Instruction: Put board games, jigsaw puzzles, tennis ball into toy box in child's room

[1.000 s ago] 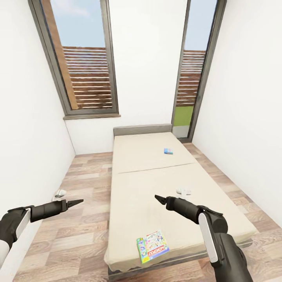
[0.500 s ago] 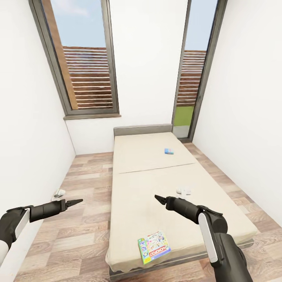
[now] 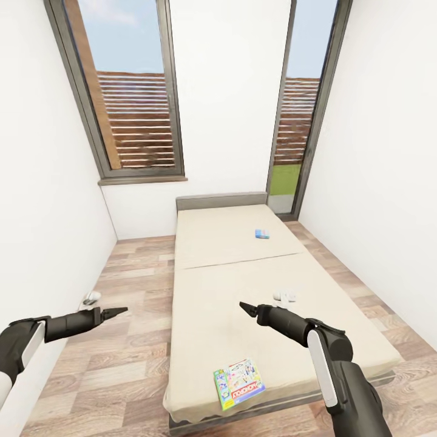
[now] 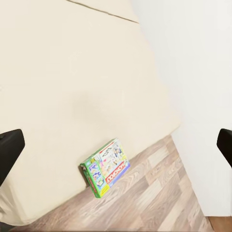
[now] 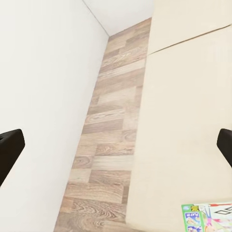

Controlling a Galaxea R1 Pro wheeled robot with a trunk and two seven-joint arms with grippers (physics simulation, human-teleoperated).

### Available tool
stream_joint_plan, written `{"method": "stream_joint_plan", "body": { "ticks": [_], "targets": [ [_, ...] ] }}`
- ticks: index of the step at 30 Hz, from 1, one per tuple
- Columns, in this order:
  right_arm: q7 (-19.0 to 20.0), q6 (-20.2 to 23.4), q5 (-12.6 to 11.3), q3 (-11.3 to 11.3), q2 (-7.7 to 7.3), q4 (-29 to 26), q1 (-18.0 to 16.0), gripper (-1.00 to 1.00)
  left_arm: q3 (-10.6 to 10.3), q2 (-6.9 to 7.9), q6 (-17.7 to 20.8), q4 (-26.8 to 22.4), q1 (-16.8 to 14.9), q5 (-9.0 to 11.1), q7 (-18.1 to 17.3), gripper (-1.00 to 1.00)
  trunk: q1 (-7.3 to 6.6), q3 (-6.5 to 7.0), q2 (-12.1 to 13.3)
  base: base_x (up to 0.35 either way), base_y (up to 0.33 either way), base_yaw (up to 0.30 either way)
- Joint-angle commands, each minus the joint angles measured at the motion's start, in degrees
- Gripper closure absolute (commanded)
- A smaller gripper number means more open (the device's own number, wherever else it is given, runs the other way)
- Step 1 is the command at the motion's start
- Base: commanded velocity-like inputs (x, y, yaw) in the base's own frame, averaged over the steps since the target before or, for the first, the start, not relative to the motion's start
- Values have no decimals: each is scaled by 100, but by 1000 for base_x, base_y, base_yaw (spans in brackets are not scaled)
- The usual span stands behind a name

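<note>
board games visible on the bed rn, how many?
2. The larger green-edged board game lies near the bed's foot edge, on the left-arm side. The small blue board game lies on the far mattress half, toward the headboard. No others visible.

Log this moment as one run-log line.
phase: facing bed | larger board game at near edge | small blue board game near headboard | both grippers empty

Two tall windows [image 3: 130,91]; plank floor [image 3: 121,358]
</note>
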Motion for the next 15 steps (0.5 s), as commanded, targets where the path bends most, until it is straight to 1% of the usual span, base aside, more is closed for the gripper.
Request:
{"method": "stream_joint_plan", "body": {
  "ticks": [1, 4, 9, 12, 15],
  "targets": [
    [10, 45, -29, -15, 5, -4, -6, -100, 2, 2, 105, -39, -4, 17, -8, -100, 25, -30, -53, 0, 0, 0],
    [12, 45, -30, -15, 4, -4, -6, -100, 1, 4, 280, -172, -4, 12, 1, -100, 91, -84, -173, 0, 0, 0],
    [6, 34, -31, -23, 3, -4, -6, -100, 1, 15, 364, -237, -4, 11, -1, -100, 201, -174, -373, 0, 0, 0],
    [0, 26, -22, -34, 4, -4, -6, -100, 5, 54, 415, -271, -4, 12, -12, -100, 267, -227, -494, 0, 0, 0],
    [-3, 21, -22, -41, 3, -4, -6, -100, 70, 97, 516, -321, -6, 12, -19, -100, 333, -281, -614, 0, 0, 0]
  ]
}}
